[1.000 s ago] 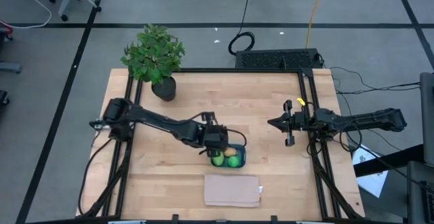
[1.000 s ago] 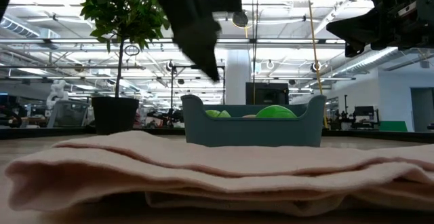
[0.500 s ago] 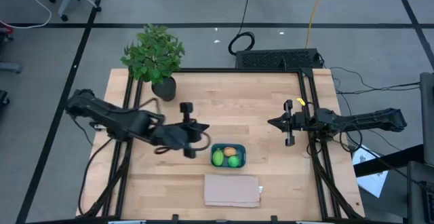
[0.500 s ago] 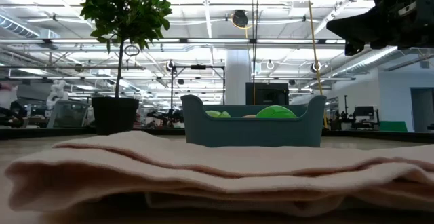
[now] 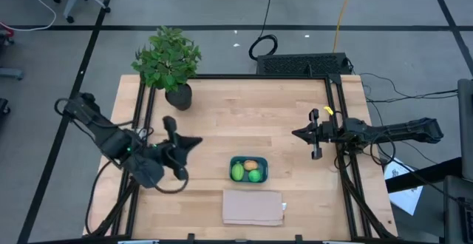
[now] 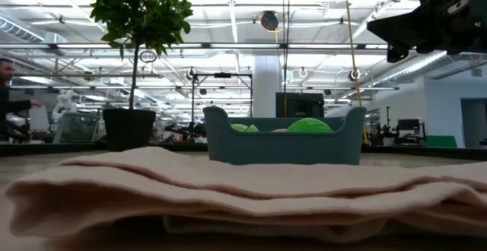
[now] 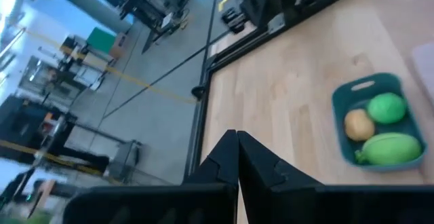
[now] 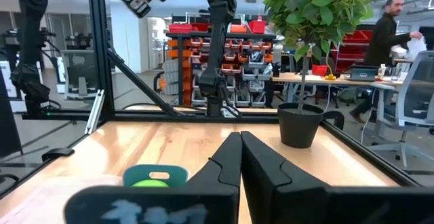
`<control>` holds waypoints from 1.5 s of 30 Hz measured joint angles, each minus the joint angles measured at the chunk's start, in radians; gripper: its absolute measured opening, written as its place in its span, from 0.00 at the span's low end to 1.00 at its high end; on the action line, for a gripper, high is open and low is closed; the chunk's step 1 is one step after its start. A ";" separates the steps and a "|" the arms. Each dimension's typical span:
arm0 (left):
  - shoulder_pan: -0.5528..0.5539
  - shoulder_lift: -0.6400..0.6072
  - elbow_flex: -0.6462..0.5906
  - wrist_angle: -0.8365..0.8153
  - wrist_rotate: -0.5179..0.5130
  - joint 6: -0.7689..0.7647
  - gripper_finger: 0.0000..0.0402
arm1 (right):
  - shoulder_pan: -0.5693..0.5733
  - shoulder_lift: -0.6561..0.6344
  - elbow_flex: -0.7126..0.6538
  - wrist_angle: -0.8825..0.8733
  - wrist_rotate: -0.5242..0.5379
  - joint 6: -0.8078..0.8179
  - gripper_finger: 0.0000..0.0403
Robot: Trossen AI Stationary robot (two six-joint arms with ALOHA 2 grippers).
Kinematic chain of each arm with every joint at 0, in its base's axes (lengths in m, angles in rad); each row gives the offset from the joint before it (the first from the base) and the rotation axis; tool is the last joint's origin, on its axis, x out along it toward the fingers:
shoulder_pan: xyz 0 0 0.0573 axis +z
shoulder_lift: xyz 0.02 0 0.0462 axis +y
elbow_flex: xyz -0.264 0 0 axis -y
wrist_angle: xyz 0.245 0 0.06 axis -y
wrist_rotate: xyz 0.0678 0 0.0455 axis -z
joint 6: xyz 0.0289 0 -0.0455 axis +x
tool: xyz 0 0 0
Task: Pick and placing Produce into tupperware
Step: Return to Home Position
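Observation:
The teal tupperware [image 5: 249, 168] sits on the table just beyond the beige cloth. All three produce pieces lie in it. The left wrist view shows the orange-tan piece [image 7: 359, 124], the bright green ball [image 7: 387, 107] and the lime-green piece [image 7: 388, 149]. In the low view the green tops [image 6: 308, 125] show above the tupperware wall [image 6: 281, 144]. My left gripper [image 5: 196, 141] is shut and empty. It hangs over the table left of the tupperware, and its wrist view shows the closed tips [image 7: 237, 137]. My right gripper [image 5: 295, 134] waits shut above the table's right side [image 8: 239, 137].
A folded beige cloth [image 5: 253, 207] lies near the table's near edge, in front of the tupperware. A potted plant [image 5: 171, 63] stands at the far left corner. People show in the room beyond the table [image 8: 390, 27]. Bare wood lies between the two grippers.
My left arm has drawn back from above the tupperware toward the table's left side, rising out of the low view. The three pieces stay lying in the tupperware.

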 joint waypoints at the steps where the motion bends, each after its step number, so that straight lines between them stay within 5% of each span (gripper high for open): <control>1: -0.003 -0.014 0.000 -0.028 -0.009 -0.022 0.00 | 0.000 0.000 0.000 0.000 0.000 0.000 0.00; 7: 0.000 -0.129 0.000 -0.082 -0.013 -0.053 0.00 | 0.000 0.000 0.002 0.000 -0.003 0.007 0.00; 16: 0.044 -0.336 0.000 0.030 0.116 0.172 0.00 | 0.000 0.000 0.003 0.015 -0.082 0.034 0.00; 31: 0.149 -0.565 0.000 0.129 0.043 0.392 0.00 | -0.002 0.001 0.004 0.015 -0.079 0.041 0.00; 33: 0.153 -0.594 0.000 0.139 0.104 0.441 0.00 | -0.002 0.001 0.004 0.015 -0.079 0.048 0.00; 39: 0.154 -0.711 -0.001 0.160 0.495 0.593 0.00 | -0.002 0.001 -0.007 0.019 -0.079 0.076 0.00; 45: 0.154 -0.841 -0.097 0.336 0.407 0.721 0.00 | -0.002 0.001 -0.012 0.014 -0.078 0.109 0.00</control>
